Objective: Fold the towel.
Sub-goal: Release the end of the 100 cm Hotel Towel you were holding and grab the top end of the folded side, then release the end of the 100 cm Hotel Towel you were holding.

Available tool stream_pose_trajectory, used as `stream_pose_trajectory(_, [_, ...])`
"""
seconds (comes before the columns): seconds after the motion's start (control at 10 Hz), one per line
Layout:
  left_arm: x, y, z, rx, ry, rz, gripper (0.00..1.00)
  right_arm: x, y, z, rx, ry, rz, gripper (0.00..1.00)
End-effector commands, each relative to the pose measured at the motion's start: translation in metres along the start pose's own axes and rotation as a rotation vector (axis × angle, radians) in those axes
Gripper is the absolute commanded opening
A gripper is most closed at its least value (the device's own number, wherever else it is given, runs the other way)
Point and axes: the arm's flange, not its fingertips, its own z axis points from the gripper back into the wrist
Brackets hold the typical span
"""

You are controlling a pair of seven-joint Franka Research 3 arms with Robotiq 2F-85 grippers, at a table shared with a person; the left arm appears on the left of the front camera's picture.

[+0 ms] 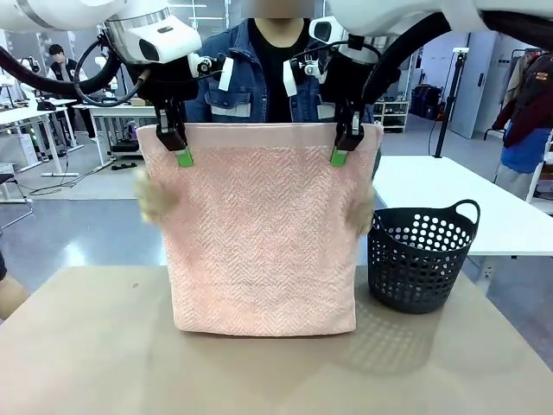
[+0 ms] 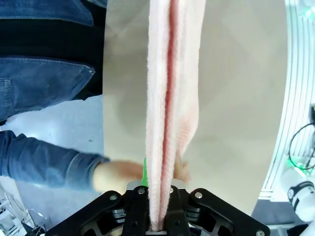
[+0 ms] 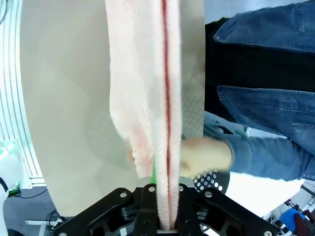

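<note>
1. Tabletop (image 1: 86,363): the towel (image 1: 259,233) touches it with its bottom edge.
2. The towel hangs upright, seemingly doubled once; further folds remain.
3. Left end effector (image 1: 180,149) and right end effector (image 1: 342,147): each clenched on a top corner.
4. Person's hands (image 1: 154,197): blurred at the towel's sides.

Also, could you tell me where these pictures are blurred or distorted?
Front view: the person's hands beside the towel are motion-smeared, the towel itself sharp. Left wrist view: the hand is smeared. Right wrist view: the same for the hand, and the table edge bows.
</note>
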Motion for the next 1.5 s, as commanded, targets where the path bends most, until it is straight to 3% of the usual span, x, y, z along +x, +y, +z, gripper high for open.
stream_pose_trajectory(0.0, [0.0019,-0.0008,0.0057,0.012,0.006,-0.008,0.00,0.0025,0.0009,0.0065,-0.016,0.012,0.019,0.00])
stream_pose_trajectory(1.4, [0.0019,-0.0008,0.0057,0.012,0.006,-0.008,0.00,0.0025,0.0009,0.0065,-0.016,0.012,0.019,0.00])
